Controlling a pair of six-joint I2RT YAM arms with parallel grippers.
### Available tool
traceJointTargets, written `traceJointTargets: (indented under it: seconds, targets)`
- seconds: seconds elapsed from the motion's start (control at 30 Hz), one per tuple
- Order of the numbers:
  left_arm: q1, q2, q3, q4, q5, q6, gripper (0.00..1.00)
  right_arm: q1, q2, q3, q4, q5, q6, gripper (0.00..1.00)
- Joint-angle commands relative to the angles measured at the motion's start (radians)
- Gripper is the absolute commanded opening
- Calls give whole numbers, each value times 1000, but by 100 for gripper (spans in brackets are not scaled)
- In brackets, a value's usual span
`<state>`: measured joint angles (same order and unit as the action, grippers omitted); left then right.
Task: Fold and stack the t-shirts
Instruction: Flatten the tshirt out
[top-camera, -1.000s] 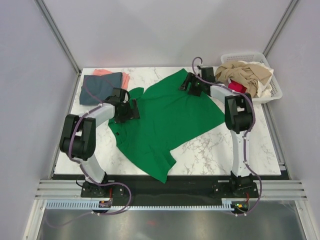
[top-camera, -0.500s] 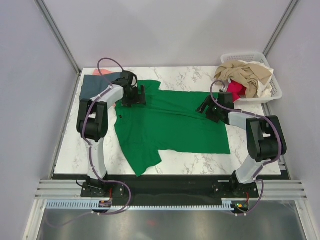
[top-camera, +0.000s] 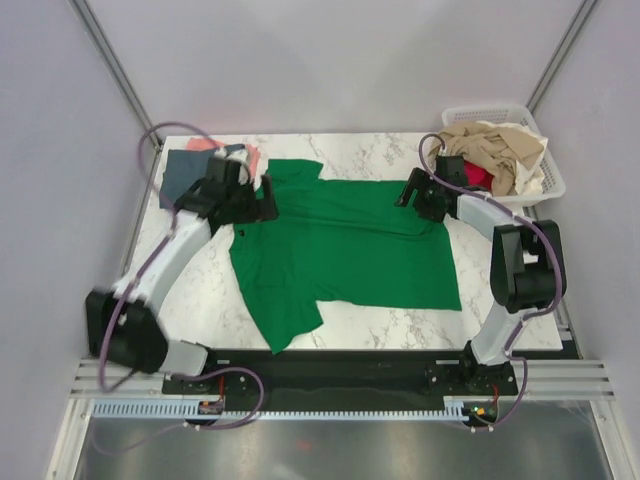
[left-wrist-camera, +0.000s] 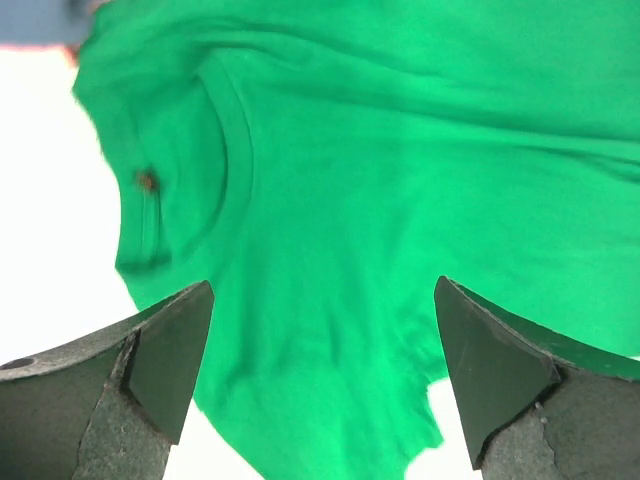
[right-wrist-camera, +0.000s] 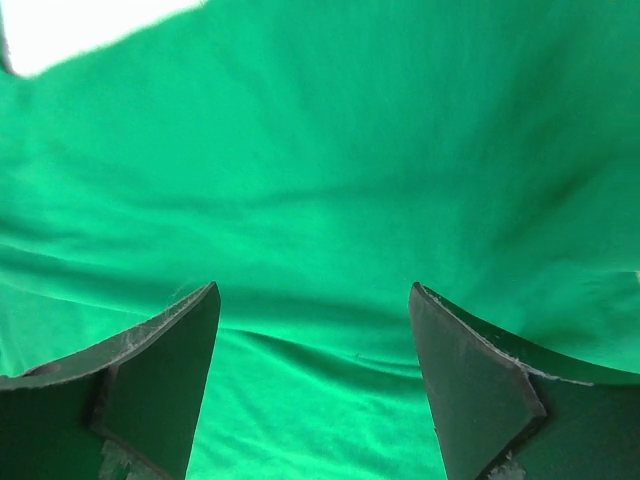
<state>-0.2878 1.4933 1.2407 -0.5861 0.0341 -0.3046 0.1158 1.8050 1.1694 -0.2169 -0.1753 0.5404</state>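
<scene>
A bright green t-shirt (top-camera: 340, 250) lies spread flat on the marble table, collar to the left and one sleeve hanging toward the front edge. My left gripper (top-camera: 262, 203) is open and empty just above the collar side; the left wrist view shows the collar (left-wrist-camera: 215, 160) and green cloth between the spread fingers (left-wrist-camera: 165, 350). My right gripper (top-camera: 408, 192) is open and empty over the shirt's far right edge; the right wrist view shows only green cloth (right-wrist-camera: 320, 200) under the spread fingers (right-wrist-camera: 470, 370). A folded slate blue-grey shirt (top-camera: 185, 175) lies on a salmon pink one (top-camera: 250, 155) at the far left.
A white slatted basket (top-camera: 545, 185) at the far right corner holds a beige shirt (top-camera: 500, 145) and a magenta-red one (top-camera: 475, 175). Bare marble (top-camera: 190, 290) shows left of the green shirt and along the front edge.
Both grippers have let go of the green shirt, which now lies flat. The left arm has swung out to the left and lifted off the collar. The right gripper has lifted slightly off the far edge.
</scene>
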Motion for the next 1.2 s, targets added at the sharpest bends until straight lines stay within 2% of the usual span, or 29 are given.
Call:
traceJointTargets:
  seconds: [0.0, 0.03, 0.17, 0.27, 0.37, 0.5, 0.63, 0.8, 1.17]
  targets:
    - [-16, -299, -241, 24, 13, -171, 100, -2, -152, 70, -122, 77, -54, 86]
    - [-37, -415, -362, 46, 19, -236, 100, -1, -191, 58, -143, 118, -45, 87]
    - [-291, -597, -555, 14, -31, -378, 100, -1, -410, -119, -193, 169, 12, 89]
    - [-439, -637, -645, -27, -94, -520, 96, 1, -650, -267, -226, 169, 64, 89]
    - [-561, -698, -730, -79, -167, -661, 92, 1, -822, -376, -289, 160, 104, 89]
    - [-629, -839, -836, -135, -211, -786, 82, 4, -989, -465, -366, 132, 138, 90]
    - [-688, -837, -900, -135, -209, -860, 79, 4, -1093, -522, -433, 108, 148, 90]
    - [-729, -821, -906, -133, -215, -896, 72, 4, -1110, -534, -458, 102, 139, 91]
    - [-734, -622, -848, -49, -246, -847, 56, 4, -1063, -525, -441, 105, 118, 91]
